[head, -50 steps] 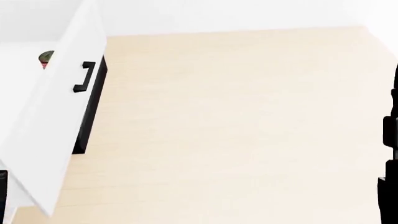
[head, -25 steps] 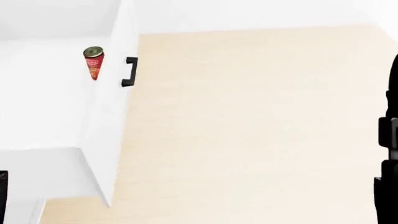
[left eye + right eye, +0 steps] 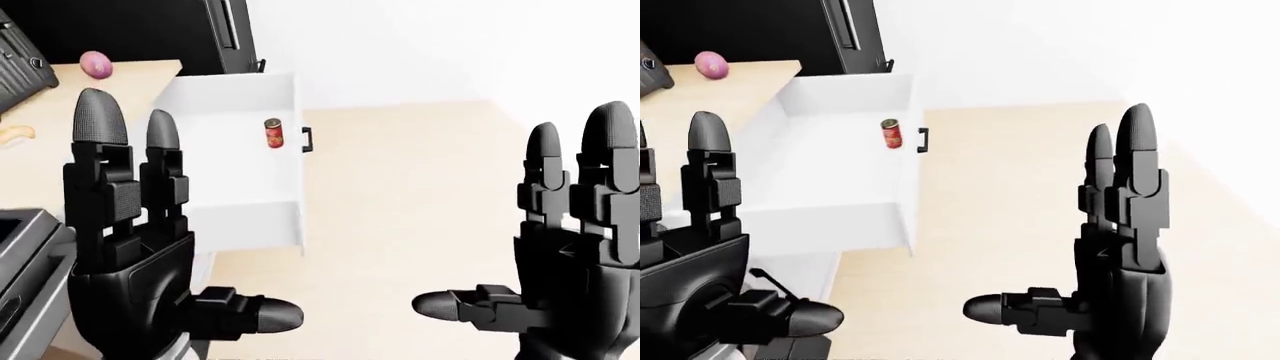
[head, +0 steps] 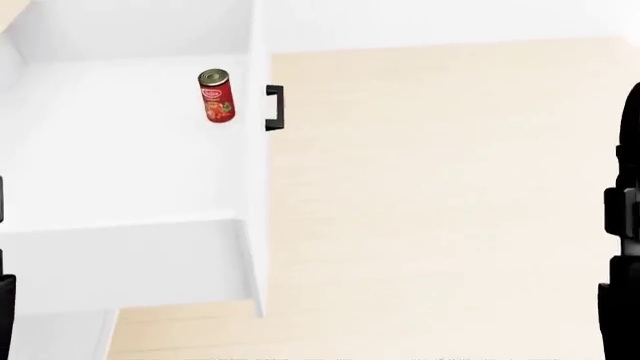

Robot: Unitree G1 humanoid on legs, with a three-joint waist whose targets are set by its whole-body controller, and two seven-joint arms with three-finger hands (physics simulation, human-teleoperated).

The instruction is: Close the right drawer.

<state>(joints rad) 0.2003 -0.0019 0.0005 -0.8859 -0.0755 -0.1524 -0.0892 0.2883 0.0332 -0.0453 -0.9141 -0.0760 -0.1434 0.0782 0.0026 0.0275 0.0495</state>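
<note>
The white drawer [image 4: 120, 262] stands pulled out wide, filling the left of the head view. Its front panel [image 4: 257, 187] carries a black handle [image 4: 275, 107] facing right toward the floor. A red can [image 4: 215, 95] lies inside near the handle; it also shows in the left-eye view [image 3: 274, 133]. My left hand [image 3: 150, 247] is open, fingers upright, low at the left of the left-eye view, below the drawer. My right hand [image 3: 1110, 255] is open, fingers upright, to the right of the drawer and well apart from it.
A wooden counter [image 3: 120, 79] runs above the drawer, with a pink onion [image 3: 96, 64] and a pale object [image 3: 14, 133] on it. A black appliance [image 3: 140, 30] stands behind it. Light wood floor [image 4: 450, 195] spreads right of the drawer. A grey appliance edge [image 3: 20, 255] sits at lower left.
The whole head view has shifted: the camera moved left, so the drawer, can and handle slid rightward and more of the drawer's inside shows. The can itself stays put in the drawer.
</note>
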